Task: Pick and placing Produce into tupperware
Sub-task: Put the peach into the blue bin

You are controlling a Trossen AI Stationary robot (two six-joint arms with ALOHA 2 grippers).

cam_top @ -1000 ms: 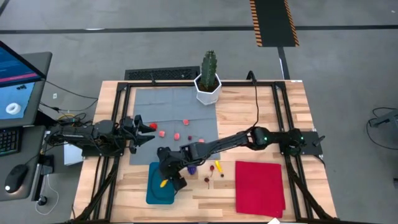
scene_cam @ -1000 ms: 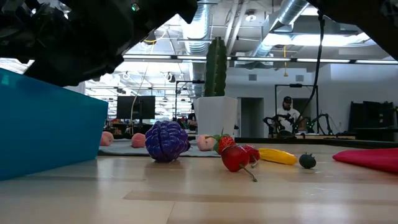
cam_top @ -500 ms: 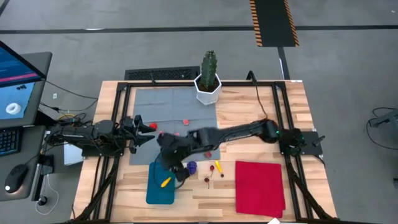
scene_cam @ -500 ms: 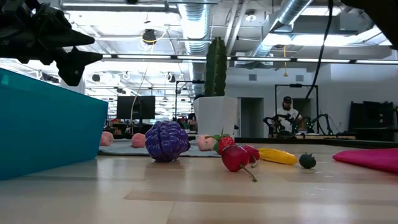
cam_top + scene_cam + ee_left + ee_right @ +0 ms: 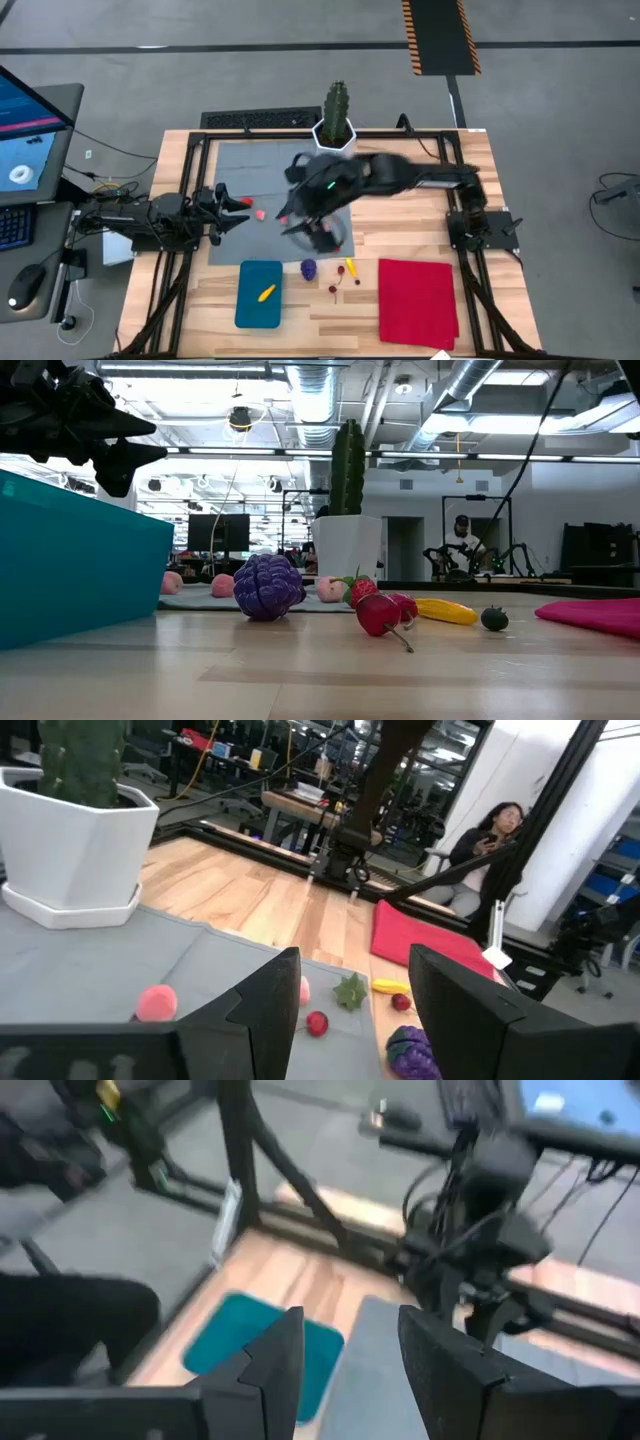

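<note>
High view — right gripper blurred above the grey mat.

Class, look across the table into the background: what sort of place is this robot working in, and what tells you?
Probably a robotics lab or workshop: exposed ceiling ducts, a person seated among equipment racks, and a monitor beside the table.

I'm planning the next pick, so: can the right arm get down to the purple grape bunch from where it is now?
Probably yes. The right pincer hangs empty, jaws apart, over the grey mat, and the grape bunch lies uncovered on the wood beside the tupperware, with nothing standing over it.
</note>
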